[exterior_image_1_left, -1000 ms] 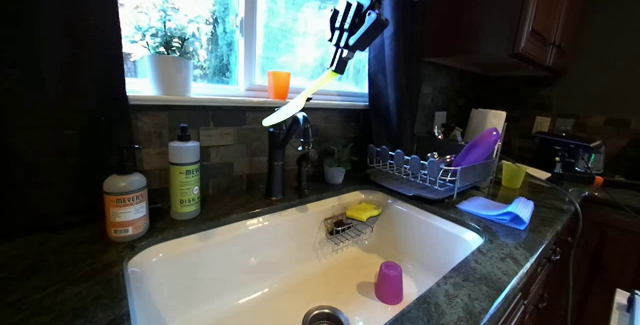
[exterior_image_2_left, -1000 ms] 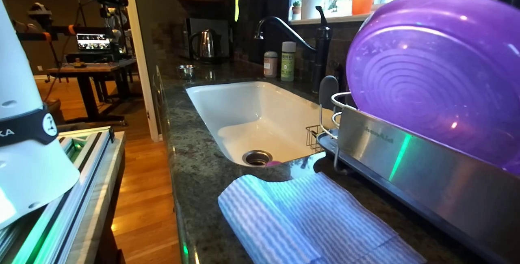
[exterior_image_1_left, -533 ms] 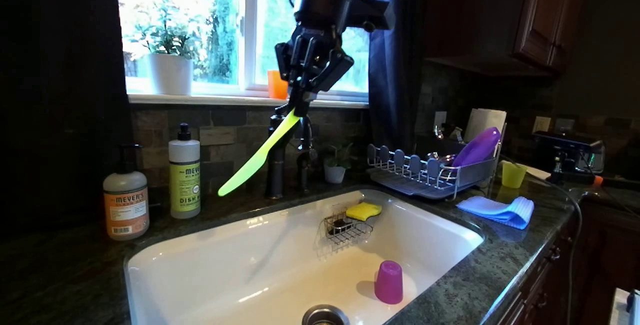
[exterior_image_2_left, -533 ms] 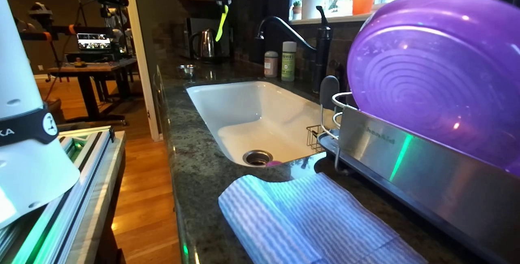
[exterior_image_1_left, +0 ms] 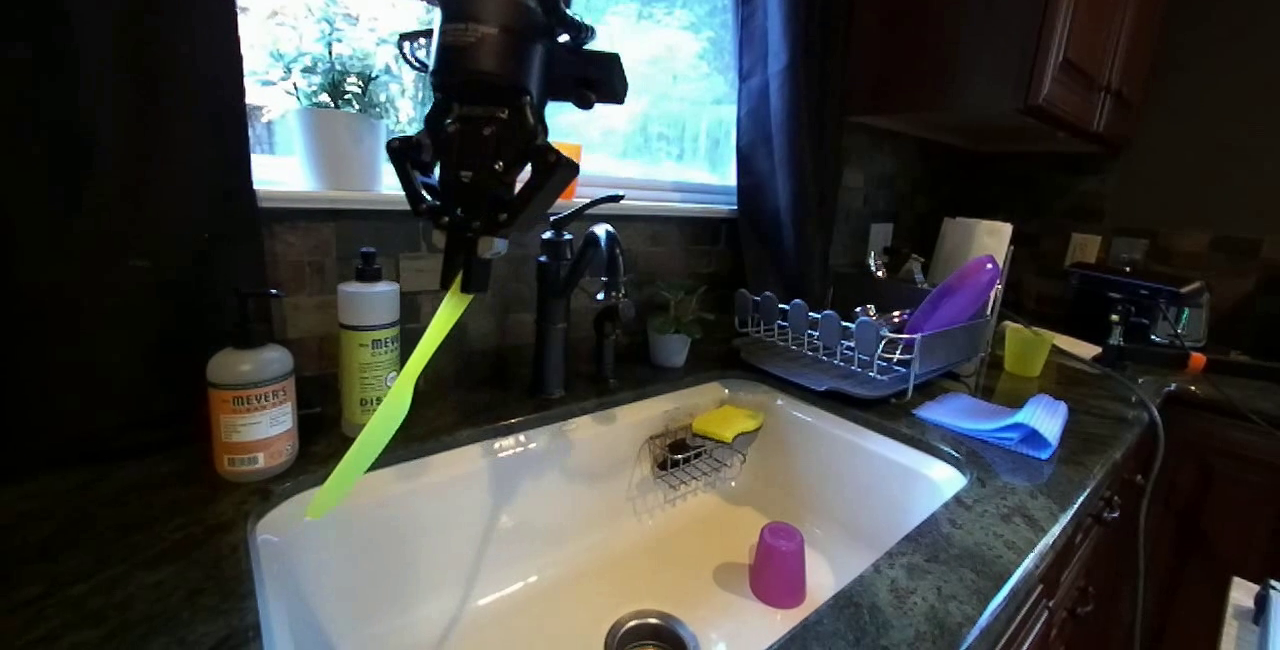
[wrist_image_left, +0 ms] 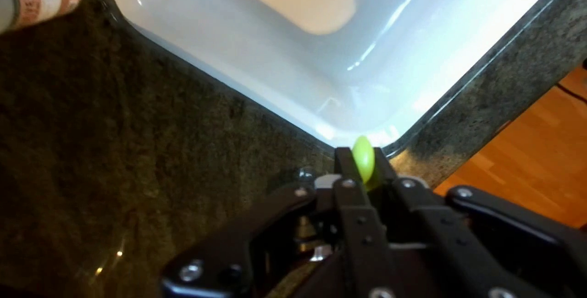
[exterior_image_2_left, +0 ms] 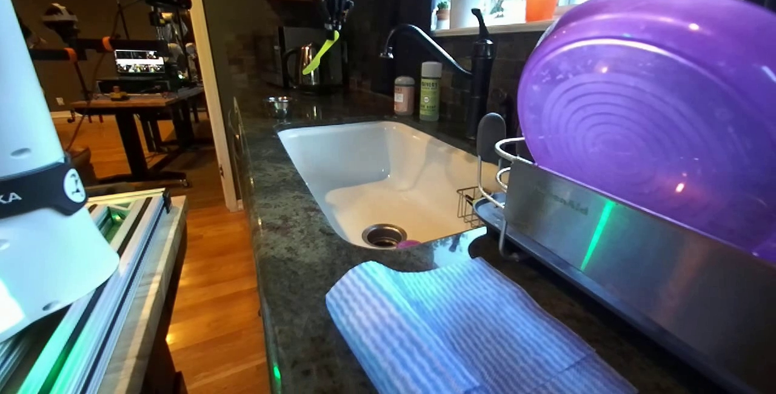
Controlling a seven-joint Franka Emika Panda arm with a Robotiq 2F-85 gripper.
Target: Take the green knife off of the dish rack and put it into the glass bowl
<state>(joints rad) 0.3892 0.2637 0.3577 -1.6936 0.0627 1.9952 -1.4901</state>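
Claw (exterior_image_1_left: 466, 278) points down; arm (exterior_image_1_left: 480, 40) reaches in from above, nearly vertical. Claw clenched on the handle of the green knife (exterior_image_1_left: 392, 410), jaws parted only by its thickness. Knife aloft, slanting, blade end lowest. Wrist view: knife lines up with the corner of the sink (exterior_image_1_left: 870, 450) nearest the floor-side edge of the bench (exterior_image_1_left: 915, 560). Glass bowl (exterior_image_2_left: 279, 109): near that edge, past the sink. Dish rack (exterior_image_1_left: 950, 350): toward the wall-side edge at the sink's opposite end, holding a purple dish (exterior_image_2_left: 606, 109).
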